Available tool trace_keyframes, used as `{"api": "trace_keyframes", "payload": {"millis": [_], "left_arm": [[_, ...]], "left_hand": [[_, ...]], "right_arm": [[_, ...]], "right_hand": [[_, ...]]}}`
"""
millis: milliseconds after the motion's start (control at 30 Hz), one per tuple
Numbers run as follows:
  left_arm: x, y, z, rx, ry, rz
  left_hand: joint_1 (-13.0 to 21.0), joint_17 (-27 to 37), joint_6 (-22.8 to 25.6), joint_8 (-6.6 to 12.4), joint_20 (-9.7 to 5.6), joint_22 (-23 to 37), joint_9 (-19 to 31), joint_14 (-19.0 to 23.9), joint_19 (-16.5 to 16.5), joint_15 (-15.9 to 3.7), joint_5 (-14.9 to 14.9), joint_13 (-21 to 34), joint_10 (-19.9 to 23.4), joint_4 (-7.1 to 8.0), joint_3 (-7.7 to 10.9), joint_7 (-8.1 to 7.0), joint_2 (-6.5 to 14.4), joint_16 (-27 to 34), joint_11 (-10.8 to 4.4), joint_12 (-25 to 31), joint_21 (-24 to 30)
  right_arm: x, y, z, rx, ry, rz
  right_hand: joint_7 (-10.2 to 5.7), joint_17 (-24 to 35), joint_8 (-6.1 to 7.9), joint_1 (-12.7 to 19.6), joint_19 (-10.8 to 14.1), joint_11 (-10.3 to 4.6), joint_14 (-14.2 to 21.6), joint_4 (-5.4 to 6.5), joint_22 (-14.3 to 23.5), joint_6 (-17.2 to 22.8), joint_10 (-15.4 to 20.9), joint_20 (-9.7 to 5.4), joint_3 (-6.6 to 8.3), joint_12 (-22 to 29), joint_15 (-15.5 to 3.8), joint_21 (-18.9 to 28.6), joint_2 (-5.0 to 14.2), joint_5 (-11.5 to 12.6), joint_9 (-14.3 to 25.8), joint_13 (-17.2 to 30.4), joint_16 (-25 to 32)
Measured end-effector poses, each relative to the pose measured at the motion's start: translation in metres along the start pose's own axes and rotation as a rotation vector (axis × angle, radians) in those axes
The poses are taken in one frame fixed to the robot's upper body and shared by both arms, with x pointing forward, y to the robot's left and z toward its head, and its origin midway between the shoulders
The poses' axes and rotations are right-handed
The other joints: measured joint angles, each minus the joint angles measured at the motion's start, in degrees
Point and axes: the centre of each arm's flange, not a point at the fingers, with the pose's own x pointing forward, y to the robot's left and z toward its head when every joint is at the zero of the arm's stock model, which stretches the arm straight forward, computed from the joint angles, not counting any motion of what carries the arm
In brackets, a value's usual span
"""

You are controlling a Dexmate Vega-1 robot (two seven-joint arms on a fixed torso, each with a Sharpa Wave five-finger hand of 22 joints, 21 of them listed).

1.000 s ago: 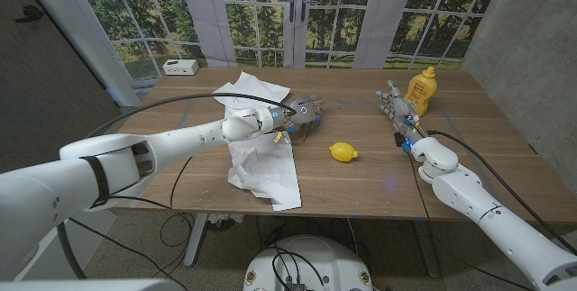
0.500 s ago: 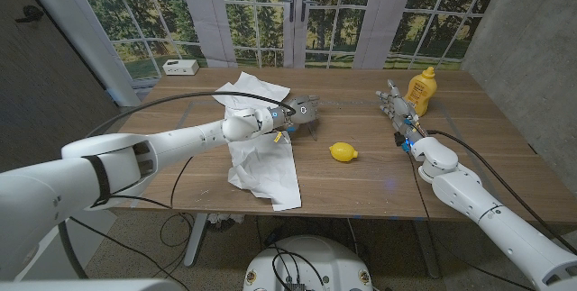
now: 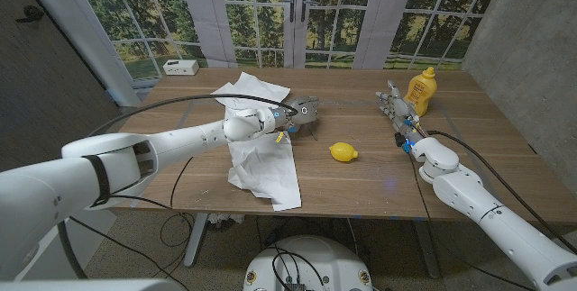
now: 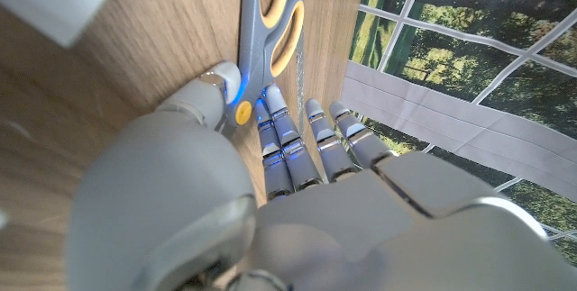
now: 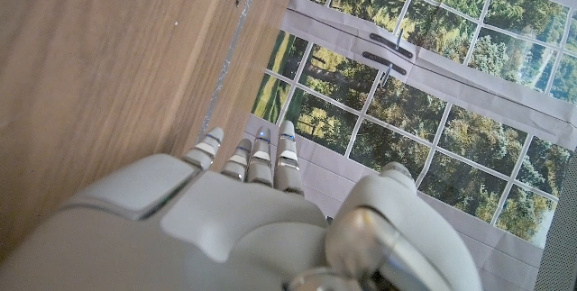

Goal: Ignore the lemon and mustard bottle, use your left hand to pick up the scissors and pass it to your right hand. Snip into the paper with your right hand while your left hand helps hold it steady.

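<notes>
The scissors (image 4: 268, 22), grey handles with orange lining, lie on the wooden table. My left hand (image 3: 303, 113) reaches down over them at the right edge of the crumpled white paper (image 3: 263, 151). In the left wrist view the thumb (image 4: 219, 88) touches the end of a handle and the fingertips (image 4: 275, 104) lie just beside it; the scissors still rest on the wood. My right hand (image 3: 395, 107) stands apart at the right, fingers stretched out, holding nothing, next to the mustard bottle (image 3: 421, 89).
A lemon (image 3: 343, 152) lies between the two hands, near the table's middle. A small white box (image 3: 180, 66) sits at the back left corner. Windows and a door stand behind the table. The front edge runs close below the paper.
My left hand has sunk slightly onto the scissors. The right arm, lemon, bottle and paper have not moved.
</notes>
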Motion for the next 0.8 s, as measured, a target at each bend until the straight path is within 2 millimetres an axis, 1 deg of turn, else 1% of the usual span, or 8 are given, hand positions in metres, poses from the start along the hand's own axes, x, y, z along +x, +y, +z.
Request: {"api": "trace_keyframes", "payload": {"millis": [200,300,367,600,667,700,733,800], "left_arm": [[0.000,0.000,0.003,-0.001,-0.005,-0.010],[-0.001,-0.001,0.005,-0.002,-0.008,-0.014],[-0.001,-0.001,0.006,-0.003,-0.009,-0.017],[-0.001,-0.001,0.007,-0.004,-0.009,-0.020],[-0.001,-0.001,0.008,-0.006,-0.013,-0.020],[0.001,0.000,0.010,-0.014,-0.023,-0.017],[0.000,-0.001,0.011,-0.018,-0.027,-0.016],[0.001,-0.002,0.011,-0.021,-0.026,-0.016]], "left_hand": [[0.4,0.2,-1.1,-0.47,0.11,0.0,-0.5,2.0,0.5,-0.12,0.4,1.4,2.1,-0.58,0.89,1.14,0.9,0.4,2.10,2.8,0.0],[1.6,0.5,-3.2,-0.41,-0.10,0.3,-0.3,3.4,0.7,-0.12,0.4,2.7,3.3,-0.79,1.74,3.19,1.4,0.4,3.35,4.6,0.0],[2.4,0.7,-3.3,-0.48,-0.10,0.3,-0.4,4.7,0.7,-0.16,0.3,3.7,3.9,-0.56,2.18,3.28,1.6,0.7,3.92,6.1,0.0],[5.4,2.4,-3.6,0.55,0.00,0.3,-0.3,9.9,1.4,-0.58,-1.7,7.9,5.8,-0.79,2.83,6.44,2.0,1.7,5.84,11.8,0.2],[7.7,3.8,-3.2,1.49,-0.19,0.3,-0.3,11.9,1.7,-0.76,-2.5,7.9,5.9,-1.13,1.63,8.00,2.1,2.6,7.20,13.9,0.2],[9.4,4.6,-4.1,2.20,-0.05,0.5,-0.2,13.0,1.9,-0.80,-2.9,7.9,4.4,-1.21,0.74,9.94,2.7,3.0,9.36,15.4,0.2],[10.8,5.3,-4.1,2.49,-0.01,0.5,-0.2,14.0,2.1,-0.79,-3.4,7.9,4.3,-1.16,-0.33,10.85,3.1,3.4,9.87,15.9,0.2],[11.4,6.3,-3.5,3.11,0.00,0.6,-0.2,15.1,2.1,-0.97,-3.8,7.9,4.7,-0.91,-1.50,11.40,3.8,3.5,10.29,15.9,0.2]], "right_arm": [[0.000,-0.001,-0.001,0.001,0.003,0.001],[0.000,-0.001,-0.002,0.002,0.004,0.001],[0.000,-0.001,-0.002,0.002,0.004,0.001],[0.000,-0.002,-0.002,0.001,0.004,0.001],[0.001,-0.002,-0.002,0.001,0.004,0.001],[0.001,-0.002,-0.002,0.001,0.004,0.003],[0.001,-0.002,-0.001,0.001,0.004,0.003],[0.001,-0.002,-0.001,0.001,0.004,0.004]], "right_hand": [[0.00,0.0,0.00,0.0,0.0,0.00,0.0,0.00,0.0,0.0,0.0,0.00,0.00,0.0,0.00,0.0,0.00,0.0,0.0,0.0,0.0],[0.00,0.0,0.00,0.0,0.0,0.00,0.0,0.00,0.0,0.0,0.0,0.00,0.00,0.0,0.00,0.0,0.00,0.0,0.0,0.0,0.0],[0.00,0.0,0.00,0.0,0.0,0.00,0.0,0.13,0.0,0.0,0.0,0.00,0.13,0.0,0.00,0.0,0.00,0.0,0.0,0.0,0.0],[0.00,0.0,0.00,0.0,0.0,0.00,-0.1,0.13,0.0,0.0,0.0,0.00,0.13,0.0,0.12,0.0,0.00,0.0,0.0,0.0,0.0],[0.00,0.0,0.00,0.0,0.0,0.00,-0.3,0.13,0.0,0.0,0.0,0.00,0.13,0.0,0.31,0.0,0.00,0.0,0.0,0.0,0.0],[0.00,0.0,0.00,0.0,0.0,0.00,-0.3,0.13,0.0,0.0,0.0,0.00,0.13,0.0,0.31,0.0,0.00,0.0,0.0,0.0,0.0],[0.00,0.0,0.00,0.0,0.0,0.00,-0.3,0.13,0.0,0.0,0.0,0.00,0.13,0.0,0.31,0.0,0.00,0.0,0.0,0.0,0.0],[0.00,0.0,0.00,0.0,0.0,0.00,-0.3,0.13,0.0,0.0,0.0,0.00,0.13,0.0,0.31,0.0,0.00,0.0,0.0,0.0,0.0]]}}
